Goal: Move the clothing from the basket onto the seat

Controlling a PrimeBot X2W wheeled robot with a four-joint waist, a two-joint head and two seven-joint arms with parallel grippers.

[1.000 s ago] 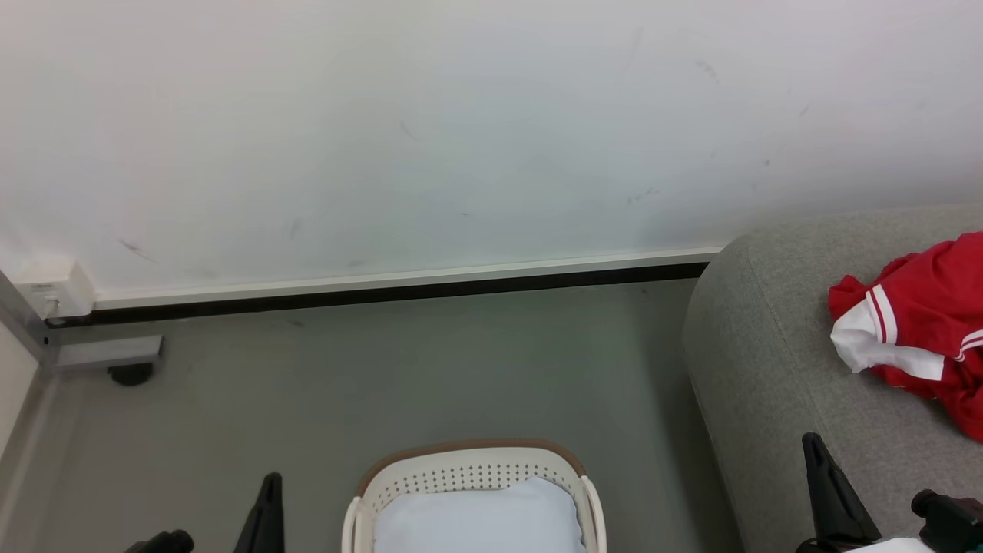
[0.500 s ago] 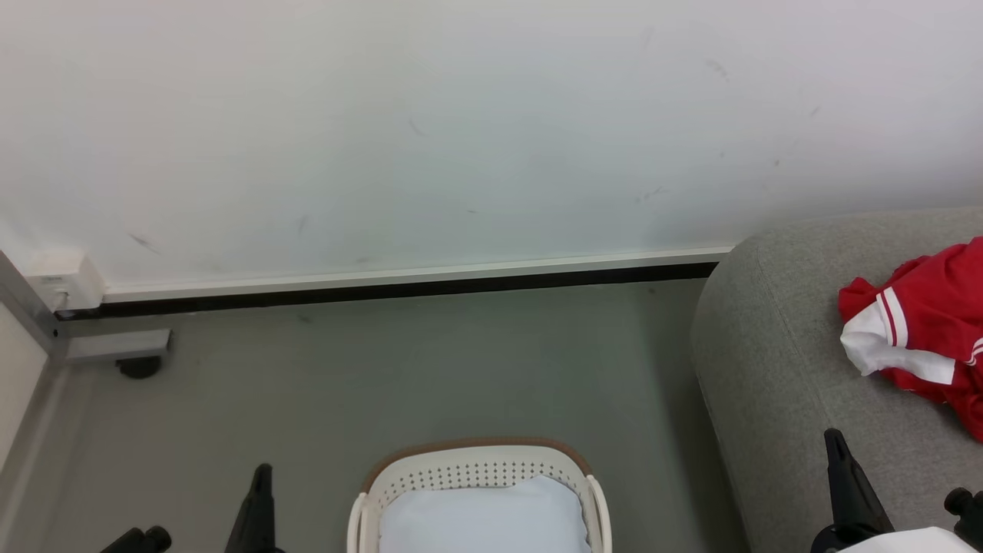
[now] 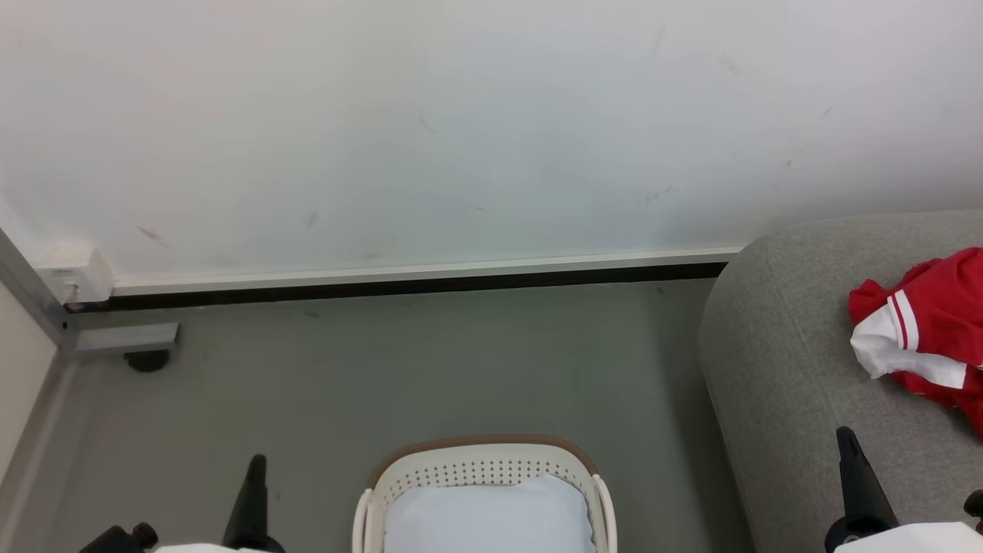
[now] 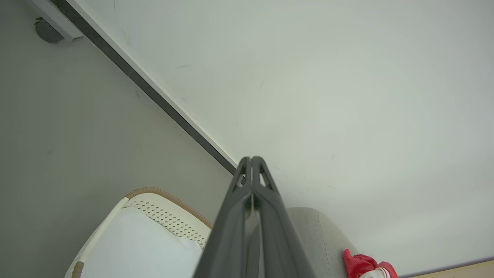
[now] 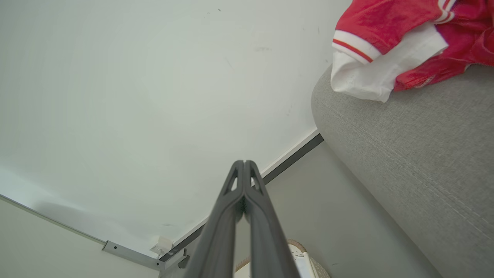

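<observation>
On the seat point(image 3: 783, 369): the clothing point(image 3: 933, 322) sits bunched up, red with white bits, well apart from the basket point(image 3: 480, 467).
Basket: just the pale liner point(image 3: 488, 518) showing, no red that I can see.
Left claw point(image 3: 257, 463): pinched closed, holding nothing, over the floor.
Right claw point(image 3: 845, 434): also closed and empty, by the seat's near edge.
What changed: the whole head view slid a bit, so the camera turned. Clothing and basket stayed put.
Meaning: looks pretty much done to me, arms just parked.
</observation>
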